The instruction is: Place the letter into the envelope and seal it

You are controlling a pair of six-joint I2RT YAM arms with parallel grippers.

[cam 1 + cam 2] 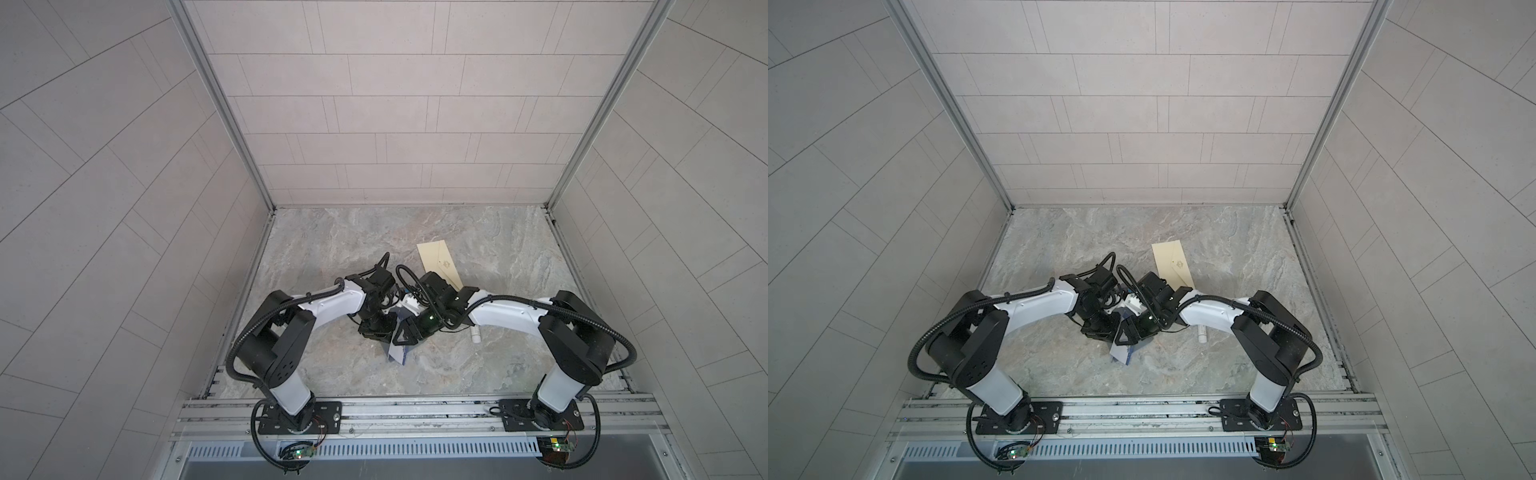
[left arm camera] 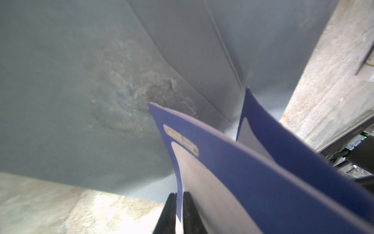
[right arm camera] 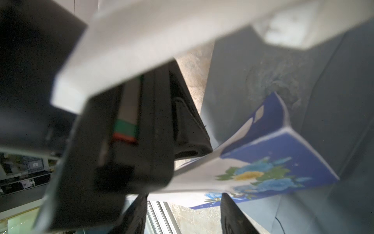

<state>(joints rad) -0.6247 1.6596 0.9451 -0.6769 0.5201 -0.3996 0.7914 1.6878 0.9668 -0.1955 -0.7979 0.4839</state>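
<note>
A pale label on the blue letter is too blurred to be read, and the small mark on the cream envelope is too small to be made out. One edge of the folded letter is pinched by the nearly closed jaws of the left gripper at the middle of the worktop, apart from the envelope. The jaws of the right gripper are spread wide by the letter's flowered edge; whether it is touched cannot be told.
</note>
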